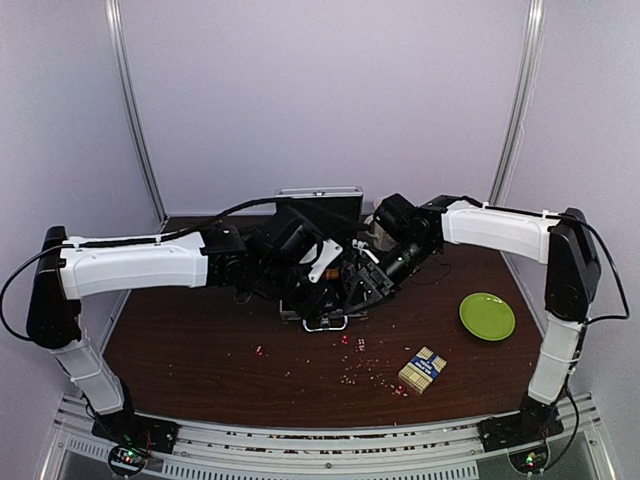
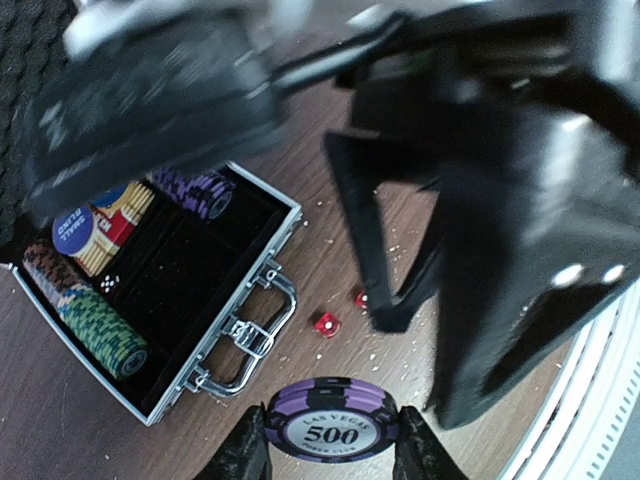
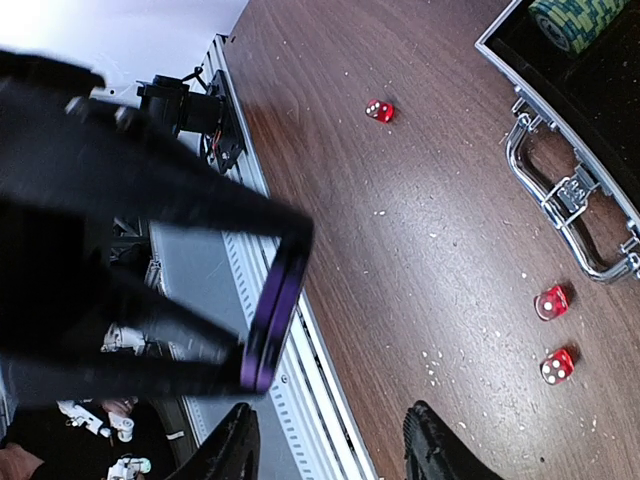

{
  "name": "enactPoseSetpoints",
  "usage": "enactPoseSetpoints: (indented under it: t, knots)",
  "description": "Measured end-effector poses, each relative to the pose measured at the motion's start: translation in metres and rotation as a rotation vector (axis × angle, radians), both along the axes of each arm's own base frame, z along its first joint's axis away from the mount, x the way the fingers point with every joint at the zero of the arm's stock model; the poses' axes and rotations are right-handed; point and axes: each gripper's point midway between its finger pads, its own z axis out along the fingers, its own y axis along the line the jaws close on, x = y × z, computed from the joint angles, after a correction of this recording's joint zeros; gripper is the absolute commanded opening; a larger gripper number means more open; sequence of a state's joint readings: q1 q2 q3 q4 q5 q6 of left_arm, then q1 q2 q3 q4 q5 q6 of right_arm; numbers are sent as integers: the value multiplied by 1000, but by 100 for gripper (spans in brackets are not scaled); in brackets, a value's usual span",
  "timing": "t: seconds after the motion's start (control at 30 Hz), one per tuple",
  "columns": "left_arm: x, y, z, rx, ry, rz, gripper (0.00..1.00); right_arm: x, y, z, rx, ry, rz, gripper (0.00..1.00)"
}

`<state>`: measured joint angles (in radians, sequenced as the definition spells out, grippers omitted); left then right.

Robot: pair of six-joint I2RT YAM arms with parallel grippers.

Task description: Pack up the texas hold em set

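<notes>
The silver case (image 2: 262, 262) lies open with black lining and its metal handle (image 2: 252, 335) toward me. Green (image 2: 105, 335) and purple (image 2: 196, 190) chip stacks lie inside. My left gripper (image 2: 332, 448) is shut on two purple 500 chips (image 2: 332, 425), held above the table in front of the handle. They show edge-on in the right wrist view (image 3: 268, 310). My right gripper (image 3: 330, 450) is open and empty, close beside the left one. Red dice (image 2: 326, 324) lie near the handle. The blue-and-tan card box (image 1: 422, 369) lies on the table at front right.
A green plate (image 1: 487, 316) sits at the right. More red dice (image 1: 350, 345) are scattered in front of the case (image 1: 318, 305). Its lid (image 1: 320, 192) stands up at the back. Both arms crowd over the case. The table's front rail (image 3: 300, 400) is well clear of the right gripper.
</notes>
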<state>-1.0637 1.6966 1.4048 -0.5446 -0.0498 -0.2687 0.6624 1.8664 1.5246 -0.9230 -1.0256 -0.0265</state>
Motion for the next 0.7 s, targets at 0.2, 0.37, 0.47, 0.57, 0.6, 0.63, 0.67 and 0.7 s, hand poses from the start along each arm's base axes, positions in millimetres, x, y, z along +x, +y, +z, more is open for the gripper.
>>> enactPoseSetpoints:
  t: [0.2,0.37,0.47,0.57,0.6,0.63,0.67,0.7]
  knots:
    - [-1,-7,-5,3,8,-11,27,-1,9,-3,3,58,2,47]
    - [-1,-7,-8,9,12,-10,27,1,9,2,21,68,0,48]
    - [-1,-7,-8,8,13,-11,27,9,2,4,28,72,-27,48]
    - [-8,-12,-7,0,20,-36,28,23,-6,6,39,59,-61,48]
    - [-10,-13,-7,-3,21,-46,28,25,-7,6,41,56,-67,48]
    - [-13,-15,-6,-8,23,-58,28,27,-7,7,44,54,-70,47]
    - [-14,-17,-5,-15,24,-67,28,26,-6,7,46,52,-68,47]
    - [-16,-20,-4,-21,26,-78,28,24,-4,8,47,51,-62,47]
